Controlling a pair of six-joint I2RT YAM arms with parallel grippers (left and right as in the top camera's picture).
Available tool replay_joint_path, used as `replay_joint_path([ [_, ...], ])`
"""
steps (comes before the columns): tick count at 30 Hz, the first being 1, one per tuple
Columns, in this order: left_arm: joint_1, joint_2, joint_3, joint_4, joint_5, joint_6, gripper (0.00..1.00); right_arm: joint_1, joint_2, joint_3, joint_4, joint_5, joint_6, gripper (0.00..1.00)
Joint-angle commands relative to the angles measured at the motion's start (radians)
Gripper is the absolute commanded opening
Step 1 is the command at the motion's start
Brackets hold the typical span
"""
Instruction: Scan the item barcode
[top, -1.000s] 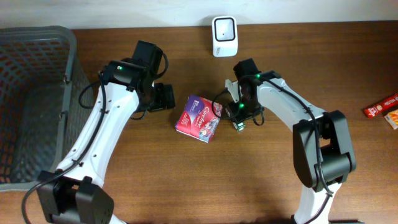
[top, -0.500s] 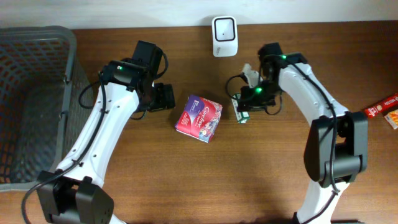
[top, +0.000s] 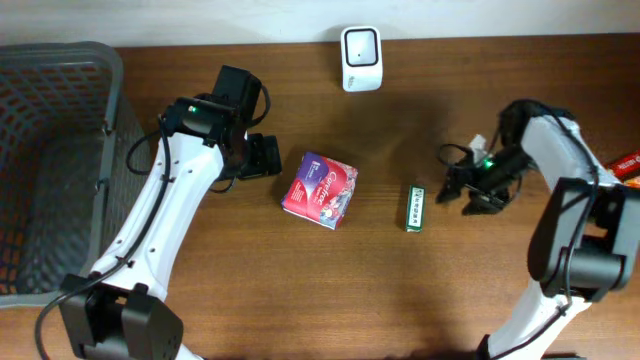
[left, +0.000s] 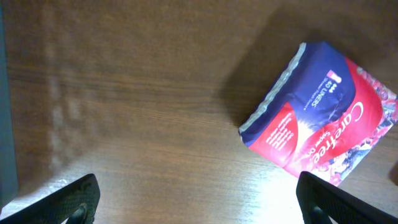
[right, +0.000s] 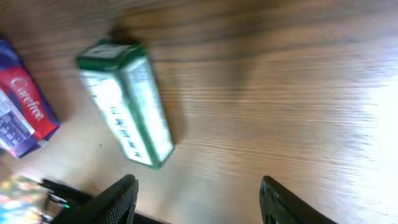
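Though blurry, one carton (top: 415, 208), one pack (top: 321, 189)

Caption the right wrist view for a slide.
Open right gripper hovers clear of the green box on the table; Carefree pack at left.

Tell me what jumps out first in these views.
The red-and-purple Carefree pack sits in the middle, just right of the open left tool. A slim green box lies flat to its right, clear of the open right tool. A white scanner stands at the back edge.
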Motion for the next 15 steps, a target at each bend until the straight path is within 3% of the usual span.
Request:
replay_joint_path([
  [1,0.002,-0.007,0.002,0.001,-0.007,-0.008,0.99,0.143,-0.01,0.004,0.026,0.036,-0.039,0.61],
  [5,0.002,-0.007,0.002,0.001,-0.007,-0.008,0.99,0.214,-0.002,-0.004,0.079,0.102,0.075,0.51],
  [15,0.002,-0.007,0.002,0.001,-0.007,-0.008,0.99,0.285,-0.002,-0.06,0.241,0.174,0.181,0.48],
])
